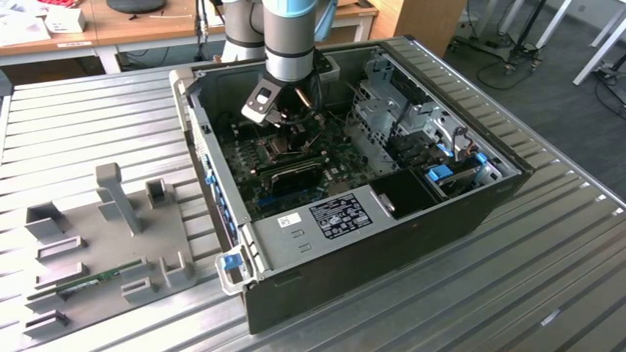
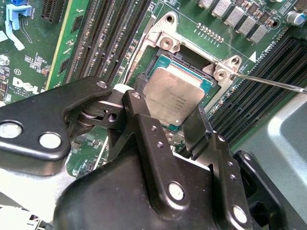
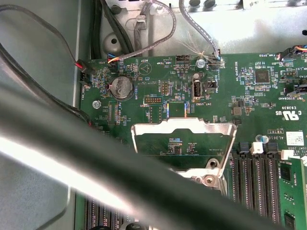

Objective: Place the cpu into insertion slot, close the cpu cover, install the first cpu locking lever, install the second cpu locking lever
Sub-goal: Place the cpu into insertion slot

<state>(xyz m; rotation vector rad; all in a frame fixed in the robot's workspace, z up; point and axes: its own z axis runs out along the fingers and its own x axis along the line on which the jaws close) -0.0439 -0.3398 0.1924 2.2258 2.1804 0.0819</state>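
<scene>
Silvery-tan cpu (image 2: 175, 93) pinched by the black gripper (image 2: 168, 106) over the insertion slot (image 2: 189, 60), eleven o'clock inside the open case (image 1: 391, 271), cpu cover (image 3: 184, 127) raised clear; best lowered flat, corners matched, never forced.

Exterior view high above computer case (image 1: 411, 257), both wrist views close over insertion slot (image 2: 163, 40) (image 3: 207, 179)

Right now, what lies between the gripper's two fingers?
The cpu lies between the fingers of the gripper, at the insertion slot, in the second wrist view.
</scene>
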